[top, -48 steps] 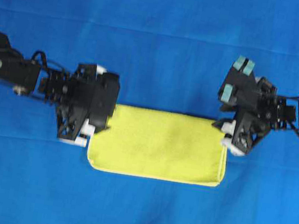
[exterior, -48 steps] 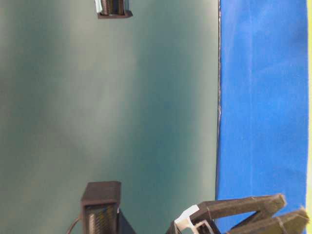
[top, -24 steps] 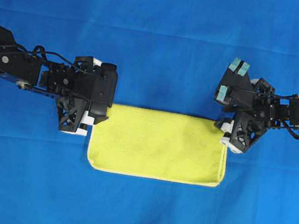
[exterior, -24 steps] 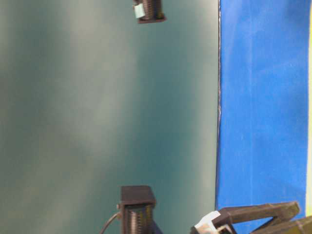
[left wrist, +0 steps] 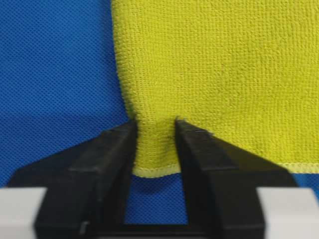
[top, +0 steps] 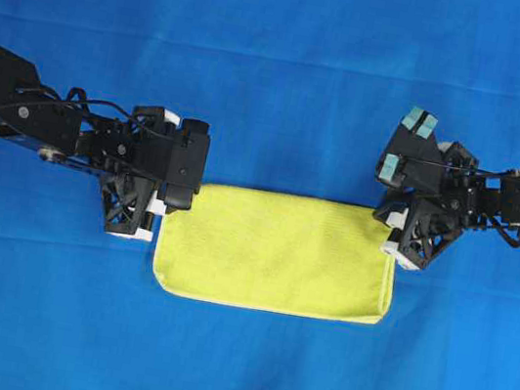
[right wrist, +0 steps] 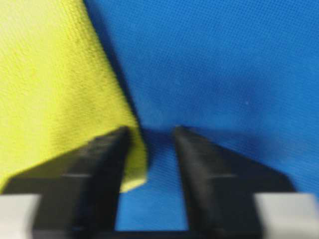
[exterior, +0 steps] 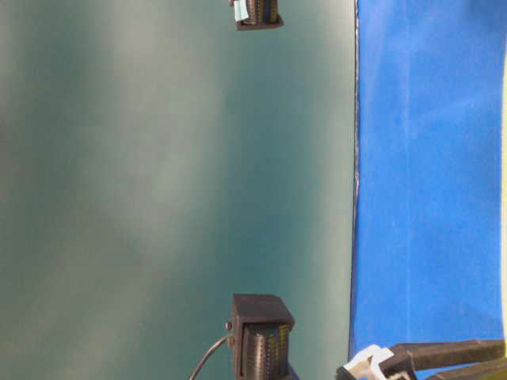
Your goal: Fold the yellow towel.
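Blue cloth (top: 280, 70) covers my whole working surface, a large sheet of plain blue fabric with faint crease lines, and behind its far edge the table-level view gives me only a blank teal wall (exterior: 158, 190).

At the middle of that sheet lies the bright yellow-green microfibre towel (top: 276, 252), flat, as a wide rectangle with a paler stitched hem along its near edge. Nothing else rests on it, and I see no container on the table.

At the towel's left end sits my left gripper (top: 160, 211), its black fingers (left wrist: 107, 164) low over the corner. From the left wrist camera I see a tongue of yellow weave lying flat between the two jaws, which still stand apart, so I read this one as not yet clamped on the towel corner.

At the towel's right end is my right gripper (top: 398, 239), tilted, with pale teal pads showing on its upper side. The right wrist camera shows its jaws standing apart: one black finger (right wrist: 97, 169) overlaps the towel's corner, the other (right wrist: 214, 169) is over bare blue cloth, and a gap of blue shows between them.
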Robot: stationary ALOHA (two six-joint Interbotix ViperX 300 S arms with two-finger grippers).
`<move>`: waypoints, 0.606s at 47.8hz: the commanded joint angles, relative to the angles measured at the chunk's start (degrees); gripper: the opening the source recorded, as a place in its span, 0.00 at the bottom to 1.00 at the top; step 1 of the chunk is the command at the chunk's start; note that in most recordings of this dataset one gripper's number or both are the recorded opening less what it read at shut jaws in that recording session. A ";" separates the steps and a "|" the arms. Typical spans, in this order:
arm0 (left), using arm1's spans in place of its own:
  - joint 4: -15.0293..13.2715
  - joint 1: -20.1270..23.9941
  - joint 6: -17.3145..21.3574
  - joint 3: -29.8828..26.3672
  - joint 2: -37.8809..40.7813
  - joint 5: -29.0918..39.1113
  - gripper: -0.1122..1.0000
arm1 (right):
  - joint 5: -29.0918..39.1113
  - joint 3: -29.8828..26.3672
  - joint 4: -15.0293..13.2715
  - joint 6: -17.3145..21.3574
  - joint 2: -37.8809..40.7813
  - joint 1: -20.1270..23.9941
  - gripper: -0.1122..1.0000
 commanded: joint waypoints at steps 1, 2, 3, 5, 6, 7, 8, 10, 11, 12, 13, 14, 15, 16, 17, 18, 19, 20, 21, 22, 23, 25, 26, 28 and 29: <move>0.00 -0.18 -0.09 -1.05 -0.53 1.14 0.31 | -0.09 -0.18 0.09 -0.26 -0.09 1.23 0.36; 0.00 -0.26 -0.18 -1.14 -0.53 1.58 0.29 | 0.00 -0.26 0.18 -0.18 -0.09 1.41 0.30; 0.00 -0.35 -0.18 -1.32 -0.53 2.02 0.27 | -0.09 -0.26 0.18 -0.18 -0.09 1.67 0.25; 0.00 -0.53 -0.44 -1.67 -0.53 2.99 0.22 | -0.09 -0.35 0.26 -0.09 -0.09 2.11 0.15; 0.00 -0.62 -0.53 -1.76 -0.53 3.43 0.19 | -0.09 -0.35 0.35 -0.09 -0.18 2.29 0.11; 0.00 -0.70 -0.62 -2.02 -0.53 3.96 0.17 | -0.09 -0.44 0.44 -0.18 -0.26 2.37 0.11; 0.00 -0.70 -0.79 -2.37 -0.62 4.66 0.15 | 0.00 -0.53 0.44 -0.18 -0.26 2.37 0.11; 0.00 -0.79 -0.79 -2.90 -0.62 5.71 0.14 | 0.00 -0.53 0.53 -0.18 -0.53 2.37 0.11; 0.00 -0.70 -0.70 -3.16 -0.62 6.15 0.14 | 0.00 -0.53 0.62 -0.18 -0.70 2.37 0.11; 0.00 -0.70 -0.70 -3.34 -0.62 6.59 0.14 | 0.00 -0.53 0.62 -0.18 -0.88 2.37 0.11; 0.00 -0.79 -0.70 -3.60 -0.70 6.94 0.14 | 0.09 -0.53 0.53 -0.18 -1.05 2.37 0.11; 0.00 -0.70 -0.62 -3.87 -0.79 7.38 0.14 | 0.09 -0.53 0.53 -0.18 -1.41 2.37 0.11; 0.00 -0.70 -0.53 -4.13 -0.88 7.73 0.14 | 0.18 -0.53 0.53 -0.18 -1.76 2.37 0.11; 0.00 -0.79 -0.53 -4.48 -0.97 8.09 0.14 | 0.18 -0.53 0.53 -0.18 -2.11 2.37 0.11; 0.00 -0.79 -0.53 -4.83 -1.41 8.70 0.14 | 0.26 -0.44 0.53 -0.18 -2.46 2.37 0.11; 0.00 -0.70 -0.44 -5.10 -1.58 9.14 0.14 | 0.44 -0.53 0.53 -0.18 -2.81 2.37 0.11; 0.00 -0.70 -0.44 -5.54 -1.85 9.67 0.14 | 0.53 -0.53 0.53 -0.18 -3.25 2.37 0.11; 0.00 -0.70 -0.35 -5.89 -2.20 10.11 0.14 | 0.79 -0.53 0.53 -0.18 -3.78 2.37 0.11; 0.00 -0.70 -0.26 -6.15 -2.55 10.63 0.14 | 1.14 -0.53 0.53 -0.18 -4.22 2.37 0.11; 0.00 -0.70 -0.26 -6.42 -2.90 11.25 0.14 | 1.41 -0.53 0.62 -0.18 -4.83 2.37 0.11; 0.00 -0.70 -0.35 -6.86 -3.34 11.95 0.14 | 1.85 -0.62 0.53 -0.18 -5.45 2.37 0.11; 0.00 -0.79 -0.26 -7.56 -4.31 13.45 0.14 | 2.90 -0.88 0.53 -0.18 -6.77 2.37 0.11; 0.00 -0.70 -0.35 -7.91 -4.75 14.24 0.14 | 3.60 -1.05 0.53 -0.26 -7.56 2.37 0.11; 0.00 -0.79 -0.53 -8.70 -5.89 16.26 0.14 | 5.19 -1.58 0.53 -0.18 -9.40 2.37 0.11; -0.09 -0.70 -0.62 -9.32 -6.94 17.58 0.14 | 5.89 -1.85 0.53 -0.26 -10.20 2.37 0.11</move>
